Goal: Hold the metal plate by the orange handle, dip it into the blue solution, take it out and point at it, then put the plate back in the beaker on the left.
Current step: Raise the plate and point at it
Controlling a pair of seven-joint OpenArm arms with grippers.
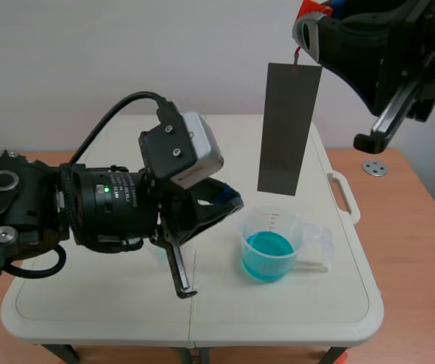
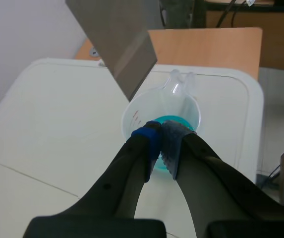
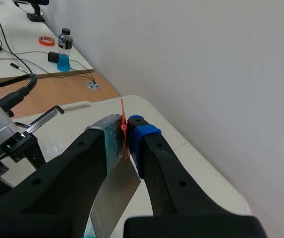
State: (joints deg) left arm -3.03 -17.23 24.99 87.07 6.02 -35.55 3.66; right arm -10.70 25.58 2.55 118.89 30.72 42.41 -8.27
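Thin, stiff plate (image 1: 289, 129) hangs from right end effector (image 3: 127, 136) pinching its orange handle (image 3: 122, 116) — light, likely to swing; left end effector (image 2: 160, 144) closed, empty.

- metal plate (image 1: 289, 129): plain dull grey
- handle (image 3: 123, 116): orange-red
- solution (image 1: 267, 247): teal-blue, in clear beaker (image 1: 275, 221)
- table (image 1: 88, 303): cream
- left gripper (image 2: 160, 135): black; pads (image 2: 149, 136) one blue, one grey dotted
- right gripper (image 3: 126, 131): black, blue pad (image 3: 142, 130)

Your plate (image 1: 289, 129) hangs above blue beaker (image 1: 270, 246), open gap between. left gripper (image 1: 232, 203) crowds beaker's left side. You have room along table (image 1: 88, 303) near edge.
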